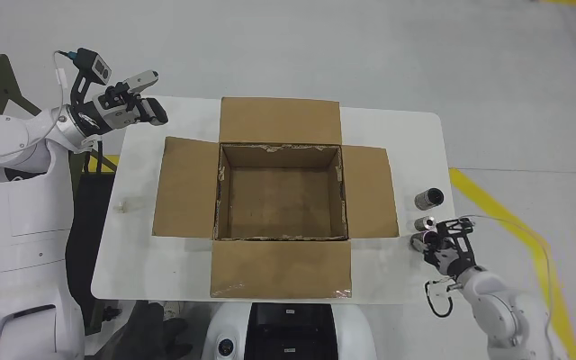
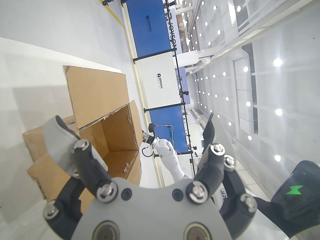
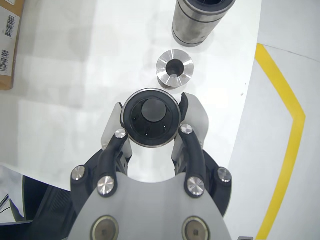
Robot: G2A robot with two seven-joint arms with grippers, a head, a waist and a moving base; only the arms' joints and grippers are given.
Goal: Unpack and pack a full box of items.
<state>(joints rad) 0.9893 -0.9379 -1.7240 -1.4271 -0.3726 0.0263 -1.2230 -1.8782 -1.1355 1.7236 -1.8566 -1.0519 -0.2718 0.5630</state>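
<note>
An open cardboard box (image 1: pixel 279 120) stands mid-table with all its flaps folded out; its inside looks bare. It also appears in the left wrist view as the box (image 2: pixel 97 93). My right gripper (image 3: pixel 151 106) is at the table's right edge, shut on an upright black-rimmed metal bearing (image 3: pixel 150 121). In the top view the right gripper (image 1: pixel 436 245) and the bearing (image 1: pixel 423 241) lie right of the box. Whether the bearing rests on the table I cannot tell. My left gripper (image 1: pixel 155 94) is raised at the table's far left corner, open and holding nothing (image 2: pixel 133 123).
In line with the held bearing stand a small silver bushing (image 3: pixel 175 69) and a larger steel linear bearing (image 3: pixel 203 8), seen from above as the bushing (image 1: pixel 424 223) and the bearing (image 1: pixel 430 198). A labelled box flap (image 3: pixel 7 26) lies nearby. Yellow floor tape (image 3: pixel 295 116) runs past the white table (image 1: pixel 414 144).
</note>
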